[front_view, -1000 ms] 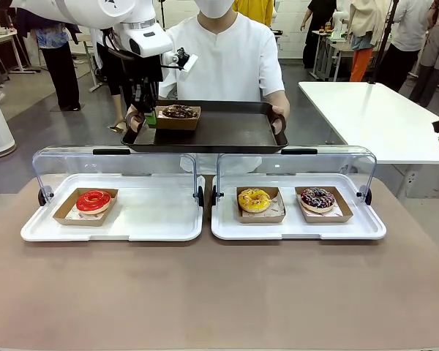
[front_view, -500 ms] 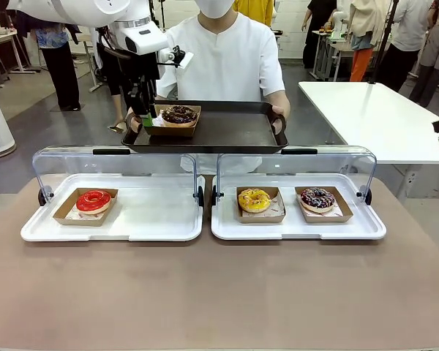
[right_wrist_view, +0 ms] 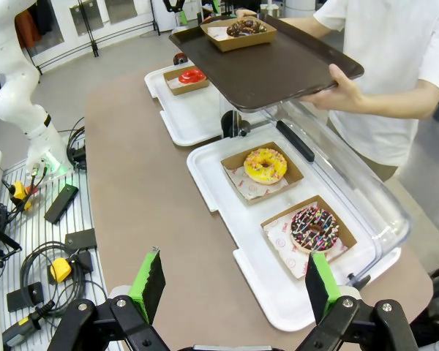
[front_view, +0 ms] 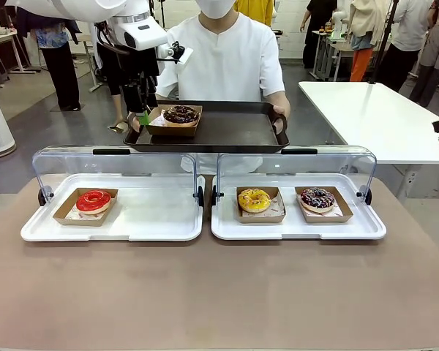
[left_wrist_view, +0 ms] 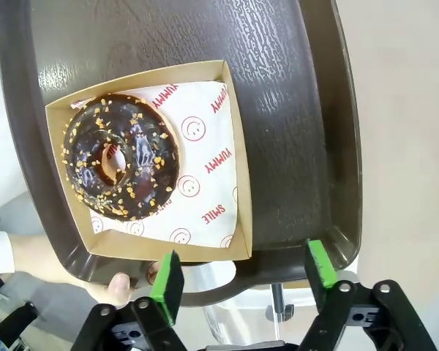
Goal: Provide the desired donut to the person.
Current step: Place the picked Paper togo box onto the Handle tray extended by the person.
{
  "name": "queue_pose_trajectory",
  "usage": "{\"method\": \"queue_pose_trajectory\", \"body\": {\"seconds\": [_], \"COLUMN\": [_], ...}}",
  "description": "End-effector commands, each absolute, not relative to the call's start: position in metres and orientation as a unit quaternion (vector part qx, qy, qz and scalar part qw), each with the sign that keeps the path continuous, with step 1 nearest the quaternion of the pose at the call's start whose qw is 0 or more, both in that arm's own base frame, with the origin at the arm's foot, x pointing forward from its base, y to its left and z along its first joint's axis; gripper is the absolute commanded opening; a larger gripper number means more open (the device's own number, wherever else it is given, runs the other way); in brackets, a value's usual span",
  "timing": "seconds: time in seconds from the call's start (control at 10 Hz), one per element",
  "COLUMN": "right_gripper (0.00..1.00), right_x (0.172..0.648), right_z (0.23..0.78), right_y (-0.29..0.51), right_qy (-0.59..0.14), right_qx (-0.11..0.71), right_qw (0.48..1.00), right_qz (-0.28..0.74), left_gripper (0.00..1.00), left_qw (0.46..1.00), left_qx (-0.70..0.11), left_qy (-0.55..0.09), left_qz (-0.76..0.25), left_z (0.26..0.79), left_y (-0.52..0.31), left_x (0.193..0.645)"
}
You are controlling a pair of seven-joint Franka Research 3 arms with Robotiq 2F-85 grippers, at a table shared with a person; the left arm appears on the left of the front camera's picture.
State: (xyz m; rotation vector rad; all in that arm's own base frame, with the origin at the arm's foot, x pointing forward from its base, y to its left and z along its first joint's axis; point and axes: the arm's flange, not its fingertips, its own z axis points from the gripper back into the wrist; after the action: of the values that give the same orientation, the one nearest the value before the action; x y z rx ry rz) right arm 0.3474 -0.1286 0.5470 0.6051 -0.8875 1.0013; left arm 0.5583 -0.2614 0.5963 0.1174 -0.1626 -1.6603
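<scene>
A chocolate donut (front_view: 181, 114) with nut bits lies in a cardboard box (left_wrist_view: 212, 153) on the dark tray (front_view: 234, 131). The person (front_view: 227, 58) in the white shirt holds that tray with both hands at the far side. My left gripper (front_view: 145, 115) hangs open at the tray's left end, just off the box's edge. In the left wrist view the left gripper (left_wrist_view: 243, 272) has its green pads (left_wrist_view: 167, 278) spread wide, clear of the box and the donut (left_wrist_view: 121, 167). My right gripper (right_wrist_view: 234, 285) stands open above the table's right end, holding nothing.
Two white trays under raised clear lids sit on the brown table. The left tray (front_view: 154, 219) holds a red donut (front_view: 94, 200). The right tray (front_view: 366, 223) holds a yellow donut (front_view: 254, 199) and a sprinkled chocolate donut (front_view: 317, 198). A white table (front_view: 373, 110) stands at the back right.
My left gripper has opened and let go of the donut box, which now rests on the person's tray. The gripper has drawn slightly up.
</scene>
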Motion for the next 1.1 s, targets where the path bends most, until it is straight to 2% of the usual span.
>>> {"method": "queue_pose_trajectory", "body": {"seconds": [0.0,0.3,0.5,0.8,1.0], "right_gripper": [1.0,1.0,1.0,1.0,1.0], "right_x": [0.349,0.349,0.349,0.349,0.349], "right_z": [0.546,0.546,0.546,0.546,0.546], "right_y": [-0.128,-0.128,-0.128,-0.128,-0.128], "right_qy": [-0.413,-0.413,-0.413,-0.413,-0.413], "right_qx": [0.281,0.281,0.281,0.281,0.281], "right_qw": [0.736,0.736,0.736,0.736,0.736], "right_qz": [0.457,0.457,0.457,0.457,0.457], "left_gripper": [1.0,1.0,1.0,1.0,1.0], "left_qw": [0.667,0.664,0.653,0.643,0.642], "left_qx": [0.042,0.041,0.012,-0.001,-0.004], "left_qy": [-0.068,-0.06,-0.062,-0.113,-0.14], "left_qz": [-0.741,-0.744,-0.755,-0.757,-0.754], "left_z": [0.6,0.602,0.61,0.627,0.63], "left_y": [-0.258,-0.256,-0.247,-0.201,-0.167], "left_x": [0.557,0.553,0.537,0.463,0.43]}}
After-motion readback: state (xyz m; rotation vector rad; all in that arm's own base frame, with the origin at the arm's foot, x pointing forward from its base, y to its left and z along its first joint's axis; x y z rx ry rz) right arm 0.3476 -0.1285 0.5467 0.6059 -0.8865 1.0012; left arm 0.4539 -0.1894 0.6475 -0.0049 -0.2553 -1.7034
